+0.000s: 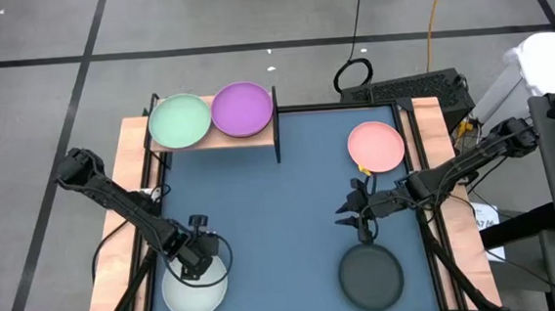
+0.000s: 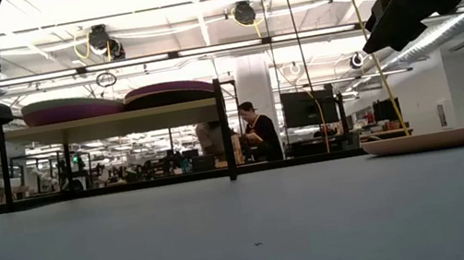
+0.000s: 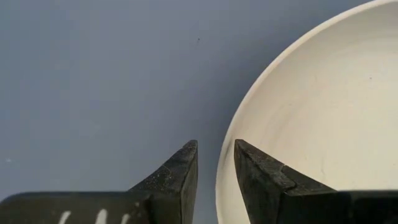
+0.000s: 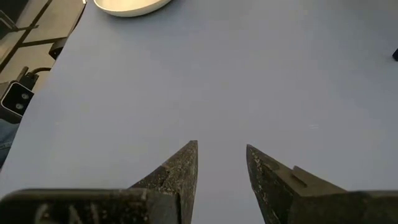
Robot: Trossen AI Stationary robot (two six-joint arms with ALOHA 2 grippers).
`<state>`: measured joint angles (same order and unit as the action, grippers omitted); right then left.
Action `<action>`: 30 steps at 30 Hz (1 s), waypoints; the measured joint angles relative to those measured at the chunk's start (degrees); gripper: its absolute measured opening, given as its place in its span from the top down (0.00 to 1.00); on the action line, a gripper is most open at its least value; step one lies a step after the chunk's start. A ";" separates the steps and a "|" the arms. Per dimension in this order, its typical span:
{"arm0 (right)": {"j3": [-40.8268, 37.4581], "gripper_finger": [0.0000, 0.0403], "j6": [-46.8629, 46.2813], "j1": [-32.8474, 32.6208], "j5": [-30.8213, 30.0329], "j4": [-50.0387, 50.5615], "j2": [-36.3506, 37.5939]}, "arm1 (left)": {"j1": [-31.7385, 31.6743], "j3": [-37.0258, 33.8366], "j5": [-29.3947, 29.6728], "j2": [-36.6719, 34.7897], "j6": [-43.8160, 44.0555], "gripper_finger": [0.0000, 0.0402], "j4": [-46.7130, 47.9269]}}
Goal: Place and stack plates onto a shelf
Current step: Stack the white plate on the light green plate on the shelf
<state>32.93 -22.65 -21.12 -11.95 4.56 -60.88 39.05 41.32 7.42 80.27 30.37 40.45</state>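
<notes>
Whitish plate [image 3: 311, 118]: rim between left gripper [image 3: 216, 163] fingers, narrowly parted, arm reaching low; right gripper [image 4: 221, 163] slightly parted, empty, above table [image 1: 289, 184].

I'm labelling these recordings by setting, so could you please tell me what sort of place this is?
Most likely a large open robotics lab or workshop: a long hall with ceiling strip lights, a person at workbenches with monitors, and cables trailing across the floor behind the table.
</notes>
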 joint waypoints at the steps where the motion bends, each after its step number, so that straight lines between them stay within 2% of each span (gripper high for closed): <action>1: 0.02 0.71 0.00 0.00 0.01 0.00 0.00 | 0.00 -0.02 0.00 0.00 0.04 0.73 0.02; 14: 0.02 0.71 -0.11 -0.80 0.18 0.00 0.00 | 1.40 -3.22 0.18 0.00 5.36 0.73 -0.73; 17: 0.02 0.71 -0.07 -0.79 0.16 -0.02 0.00 | 1.49 -3.23 0.36 0.00 5.28 0.78 -2.37; 23: 0.02 0.71 -0.06 -0.79 0.11 -0.02 0.00 | 1.35 -3.10 0.14 -0.22 5.11 0.95 -3.79; 30: 0.02 0.71 -0.04 -0.79 -0.15 -0.04 0.00 | -0.20 -1.77 -0.17 -1.67 6.11 0.97 -2.66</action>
<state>32.95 -22.70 -21.91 -12.10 4.51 -60.88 38.85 39.55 7.25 78.60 36.48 37.78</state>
